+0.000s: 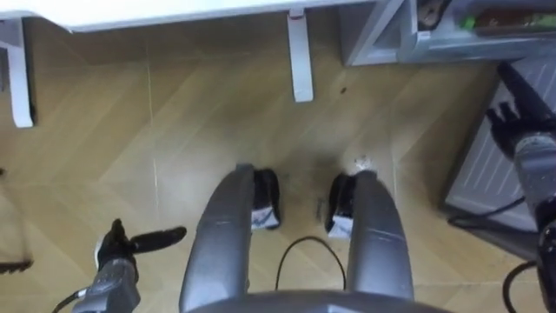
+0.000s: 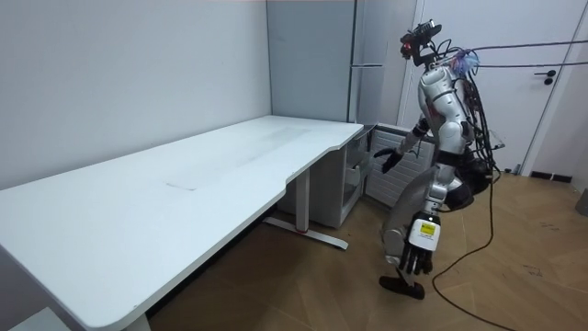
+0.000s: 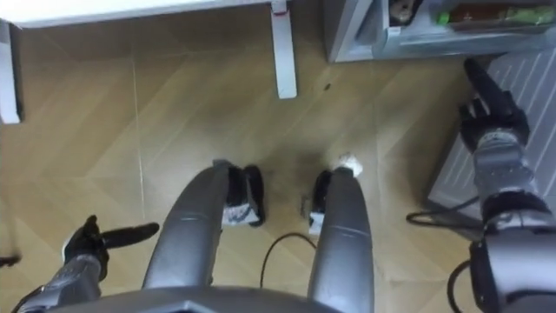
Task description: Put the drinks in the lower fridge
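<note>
I stand on the wooden floor in front of the grey fridge (image 2: 367, 55), beside the white desk. The lower fridge compartment (image 1: 434, 39) is open at the top right, and a shelf inside holds something green (image 1: 469, 21) and other items I cannot make out. Its ribbed grey door (image 1: 486, 161) swings out on my right. My right hand (image 1: 512, 122) hangs in front of that door with straight fingers and holds nothing. At the lower left, my left hand (image 1: 117, 250) is beside my leg, fingers relaxed and empty. There is no drink in either hand.
The white desk (image 2: 184, 184) runs along my left, with its edge (image 1: 174, 13) and white legs (image 1: 300, 56) at the top of the eye views. A small white scrap (image 1: 360, 162) lies on the floor. A white door (image 2: 560, 92) stands behind me.
</note>
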Controlling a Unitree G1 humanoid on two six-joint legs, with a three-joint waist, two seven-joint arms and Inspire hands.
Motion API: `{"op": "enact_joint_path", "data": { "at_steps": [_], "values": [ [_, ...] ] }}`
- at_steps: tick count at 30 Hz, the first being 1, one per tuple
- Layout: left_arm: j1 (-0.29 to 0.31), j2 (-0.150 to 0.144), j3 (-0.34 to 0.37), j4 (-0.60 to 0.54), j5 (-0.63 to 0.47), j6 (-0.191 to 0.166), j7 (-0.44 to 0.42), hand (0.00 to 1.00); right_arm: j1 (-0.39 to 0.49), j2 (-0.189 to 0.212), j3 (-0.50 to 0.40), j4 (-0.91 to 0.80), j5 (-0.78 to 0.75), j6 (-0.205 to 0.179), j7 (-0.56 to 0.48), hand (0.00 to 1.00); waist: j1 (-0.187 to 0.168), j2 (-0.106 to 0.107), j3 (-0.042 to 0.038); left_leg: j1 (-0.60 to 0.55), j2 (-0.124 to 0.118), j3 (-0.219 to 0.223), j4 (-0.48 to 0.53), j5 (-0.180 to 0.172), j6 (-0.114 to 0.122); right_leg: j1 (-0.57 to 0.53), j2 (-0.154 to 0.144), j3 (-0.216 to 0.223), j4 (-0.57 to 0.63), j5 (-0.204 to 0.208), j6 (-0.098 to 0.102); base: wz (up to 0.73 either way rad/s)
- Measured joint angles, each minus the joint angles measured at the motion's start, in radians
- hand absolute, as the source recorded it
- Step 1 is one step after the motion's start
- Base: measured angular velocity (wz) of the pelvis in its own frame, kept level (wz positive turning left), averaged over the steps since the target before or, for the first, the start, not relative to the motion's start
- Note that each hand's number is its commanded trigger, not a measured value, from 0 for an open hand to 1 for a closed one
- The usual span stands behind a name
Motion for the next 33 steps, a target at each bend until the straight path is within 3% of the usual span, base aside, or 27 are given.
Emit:
{"op": "enact_joint_path", "data": {
  "at_steps": [4,11,18,21,24,33],
  "values": [
    [0.008,0.045,-0.020,-0.034,-0.001,0.001,0.007,0.00,-0.067,-0.020,0.001,-0.007,0.000,-0.003,0.000,0.00,-0.006,0.005,-0.0005,-0.067,-0.010,0.006,0.065,-0.012,0.001,-0.078,-0.023,0.013,0.090,-0.029,-0.008,0.14],
    [0.013,0.052,-0.020,-0.096,0.003,0.001,0.023,0.00,-0.147,-0.054,0.003,-0.061,-0.012,0.001,-0.011,0.00,-0.009,0.013,-0.0018,-0.139,-0.011,0.010,0.110,-0.015,-0.002,-0.156,-0.042,0.021,0.149,-0.039,-0.015,0.08],
    [0.017,0.071,-0.037,-0.122,0.049,0.012,-0.006,0.00,-0.148,-0.088,0.007,-0.114,-0.084,0.000,-0.031,0.00,-0.013,0.052,-0.0036,-0.162,-0.010,0.025,0.141,-0.025,0.012,-0.192,-0.056,0.038,0.185,-0.045,-0.006,-0.02],
    [0.046,0.113,-0.035,-0.153,0.045,0.012,-0.025,0.00,-0.154,-0.097,0.026,-0.129,-0.084,0.005,-0.040,0.00,-0.015,0.054,-0.0040,-0.157,-0.008,0.039,0.135,-0.024,0.014,-0.202,-0.059,0.050,0.189,-0.044,-0.004,-0.05],
    [0.070,0.134,-0.030,-0.156,0.045,0.015,-0.034,0.00,-0.162,-0.101,0.046,-0.139,-0.081,0.012,-0.040,0.00,-0.023,0.054,-0.0045,-0.155,-0.004,0.046,0.132,-0.024,0.013,-0.207,-0.057,0.056,0.191,-0.042,-0.009,-0.03],
    [0.182,0.137,-0.024,-0.227,0.043,0.025,-0.055,0.00,-0.166,-0.103,0.079,-0.129,0.001,0.027,-0.041,0.00,-0.003,0.046,-0.0016,-0.095,0.004,0.042,0.053,0.000,-0.003,-0.146,-0.043,0.035,0.112,-0.022,-0.024,-0.03]
  ]
}}
